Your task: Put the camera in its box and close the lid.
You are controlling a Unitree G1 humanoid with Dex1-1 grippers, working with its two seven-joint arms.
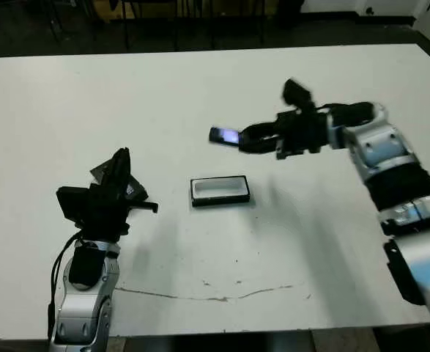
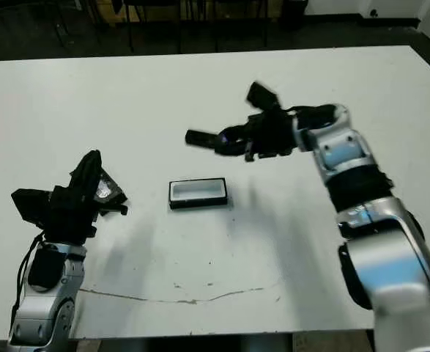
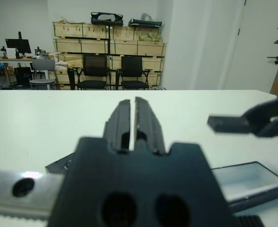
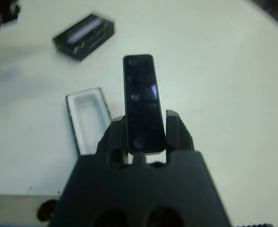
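Observation:
The camera (image 1: 225, 136), a slim black bar with a bluish glossy patch, hangs in the air with my right gripper (image 1: 248, 138) shut on one end of it. It is above the table, just behind the box (image 1: 220, 191), an open black tray with white lining lying flat. In the right wrist view the camera (image 4: 140, 101) sticks out between the fingers (image 4: 175, 125), with the box (image 4: 86, 118) below it. The lid (image 2: 106, 191) lies flat on the table beside my left gripper (image 1: 119, 158), which is shut on nothing and partly hides it.
A thin dark crack line (image 1: 215, 293) runs across the white table (image 1: 310, 242) near its front edge. Beyond the far edge stand black chairs (image 3: 95, 71) and stacked wooden crates (image 3: 105, 42).

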